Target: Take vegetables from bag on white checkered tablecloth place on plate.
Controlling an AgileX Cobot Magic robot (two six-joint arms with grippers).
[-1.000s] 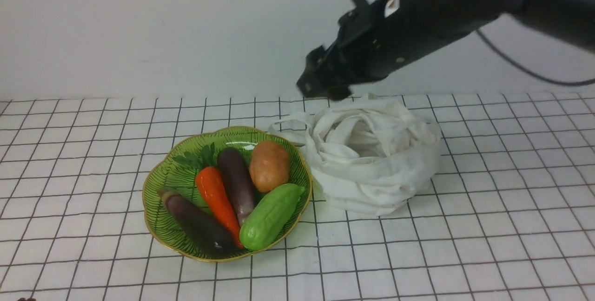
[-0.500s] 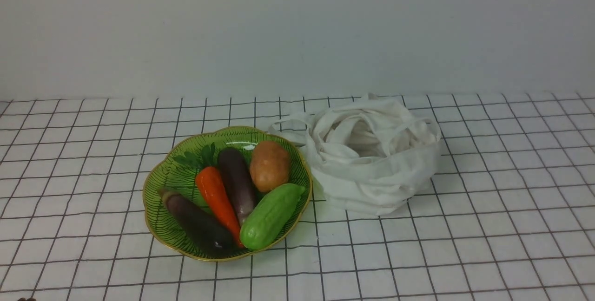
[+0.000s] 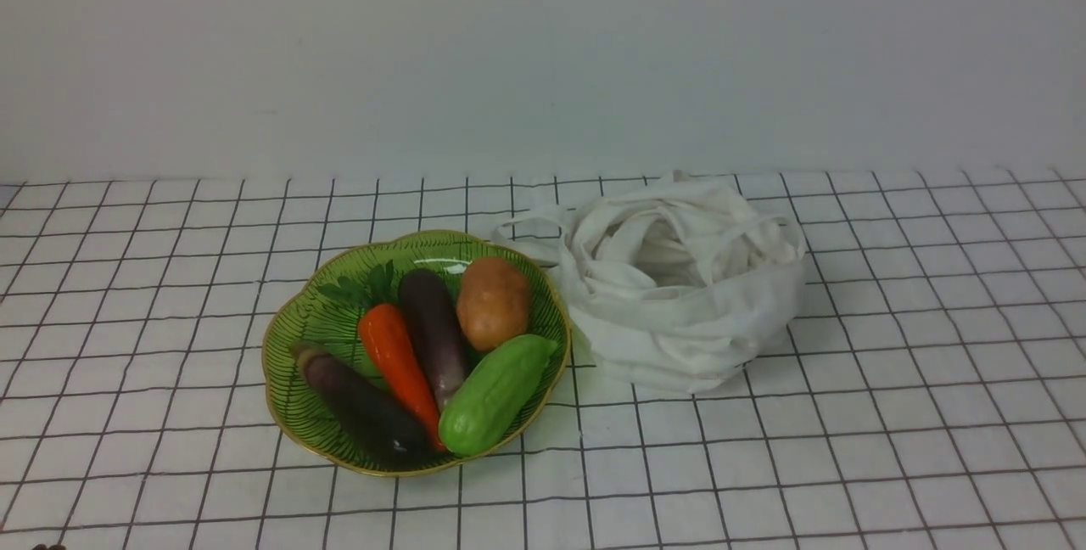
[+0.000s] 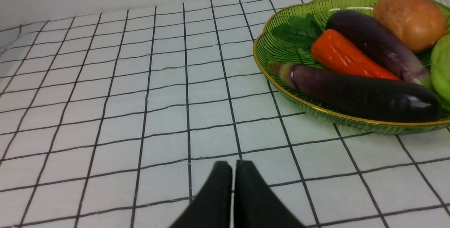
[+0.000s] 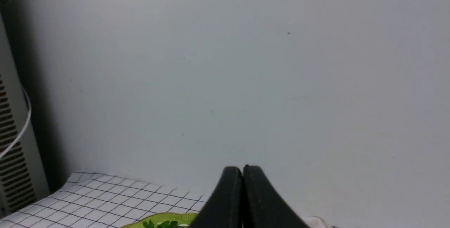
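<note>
The light green cucumber-like vegetable (image 3: 494,394) lies in the green gold-rimmed plate (image 3: 293,325), at its right side; its edge shows in the left wrist view (image 4: 441,69). The white cloth bag (image 3: 679,287) sits crumpled right of the plate on the checkered tablecloth (image 3: 891,380). Neither arm shows in the front view. My left gripper (image 4: 233,166) is shut and empty, low over the cloth, apart from the plate (image 4: 277,50). My right gripper (image 5: 242,169) is shut and empty, raised high, facing the wall, with the plate's rim (image 5: 165,217) just visible below.
The plate also holds an orange carrot (image 3: 397,367), two dark purple eggplants (image 3: 433,331) (image 3: 361,406), a brown potato (image 3: 493,302) and a green leaf (image 3: 361,289). A grey wall stands behind the table. A vented panel (image 5: 10,150) with a white cable is seen in the right wrist view.
My right arm, which hung over the bag a second ago, has pulled out of the front view. The vegetables, plate and bag have not moved.
</note>
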